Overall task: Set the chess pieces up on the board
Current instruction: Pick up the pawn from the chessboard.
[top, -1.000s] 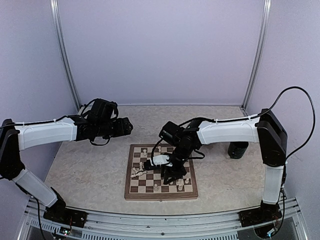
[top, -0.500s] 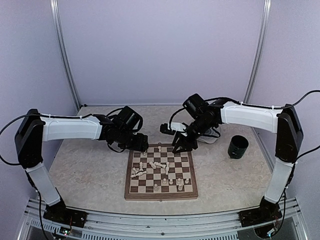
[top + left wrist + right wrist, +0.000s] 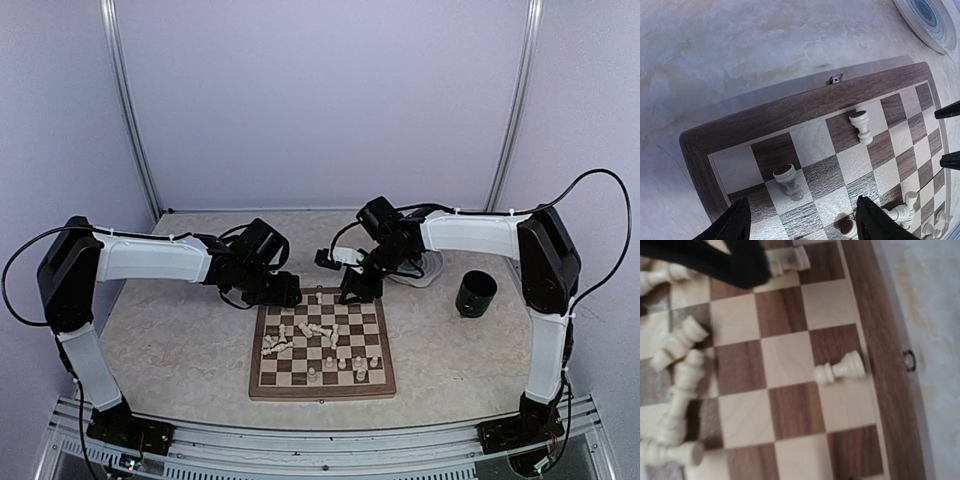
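The board (image 3: 322, 388) lies in front of both arms. Several pale chess pieces (image 3: 305, 332) lie toppled in its middle and a few stand near its front. My left gripper (image 3: 289, 296) hovers over the far left corner. In the left wrist view it (image 3: 805, 225) is open and empty, above an upright piece (image 3: 787, 181), with another piece (image 3: 861, 126) standing farther right. My right gripper (image 3: 353, 293) hangs over the far edge, its fingertips (image 3: 947, 110) apart with nothing seen between them. The right wrist view shows a pawn (image 3: 840, 369) by the border and toppled pieces (image 3: 677, 375).
A round grey-ringed plate (image 3: 428, 268) sits behind the board's far right corner, and a dark cup (image 3: 476, 293) stands to its right. A small metal clasp (image 3: 835, 78) sticks out of the board's far edge. Walls enclose the table on three sides.
The right arm rose from the middle of the board and went to its far edge. The left arm swung in and came down over the far left corner, its jaws narrowing a little.
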You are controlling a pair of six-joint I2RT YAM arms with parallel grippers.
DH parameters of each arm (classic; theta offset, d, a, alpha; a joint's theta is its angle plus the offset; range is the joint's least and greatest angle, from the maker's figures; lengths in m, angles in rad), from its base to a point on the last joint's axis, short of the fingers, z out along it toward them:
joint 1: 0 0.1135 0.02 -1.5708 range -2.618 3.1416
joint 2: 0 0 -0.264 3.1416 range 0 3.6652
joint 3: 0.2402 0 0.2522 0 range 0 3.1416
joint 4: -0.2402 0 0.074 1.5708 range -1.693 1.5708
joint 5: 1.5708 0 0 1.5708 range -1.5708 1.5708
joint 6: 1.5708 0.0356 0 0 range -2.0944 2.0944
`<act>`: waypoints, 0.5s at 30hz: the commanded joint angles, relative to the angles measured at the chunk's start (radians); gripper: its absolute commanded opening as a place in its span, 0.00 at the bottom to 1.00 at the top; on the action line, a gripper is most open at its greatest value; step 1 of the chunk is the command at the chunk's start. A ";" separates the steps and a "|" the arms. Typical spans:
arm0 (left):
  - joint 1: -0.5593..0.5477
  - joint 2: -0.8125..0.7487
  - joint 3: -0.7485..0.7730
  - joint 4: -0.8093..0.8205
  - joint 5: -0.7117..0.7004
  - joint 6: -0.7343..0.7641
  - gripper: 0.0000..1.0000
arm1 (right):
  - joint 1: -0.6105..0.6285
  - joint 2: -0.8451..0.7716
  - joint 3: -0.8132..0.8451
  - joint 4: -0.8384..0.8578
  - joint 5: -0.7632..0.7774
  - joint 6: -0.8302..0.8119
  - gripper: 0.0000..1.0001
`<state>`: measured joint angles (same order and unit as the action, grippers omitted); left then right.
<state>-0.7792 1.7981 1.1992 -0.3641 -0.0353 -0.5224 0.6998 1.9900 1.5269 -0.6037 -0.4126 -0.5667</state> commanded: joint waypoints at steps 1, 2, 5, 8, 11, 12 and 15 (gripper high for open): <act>-0.003 -0.014 -0.030 0.045 0.045 -0.050 0.67 | 0.006 0.047 0.065 0.025 -0.026 0.011 0.40; -0.008 -0.008 -0.027 0.033 0.015 -0.064 0.65 | 0.005 0.055 0.077 0.021 -0.026 0.012 0.41; -0.015 0.007 -0.013 0.000 -0.027 -0.087 0.56 | 0.006 0.059 0.082 0.017 -0.027 0.013 0.41; -0.015 0.029 -0.009 -0.006 -0.027 -0.096 0.48 | 0.006 0.043 0.055 0.028 -0.017 0.014 0.41; -0.017 0.052 0.002 -0.013 -0.025 -0.095 0.41 | 0.006 0.020 0.015 0.041 -0.002 0.013 0.41; -0.017 0.057 0.006 -0.017 -0.026 -0.096 0.41 | 0.006 0.014 0.004 0.045 0.003 0.013 0.41; -0.019 0.076 0.012 -0.018 -0.031 -0.091 0.40 | 0.005 0.000 -0.018 0.053 0.012 0.013 0.41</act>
<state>-0.7918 1.8458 1.1824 -0.3626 -0.0471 -0.6052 0.7002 2.0354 1.5448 -0.5709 -0.4156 -0.5591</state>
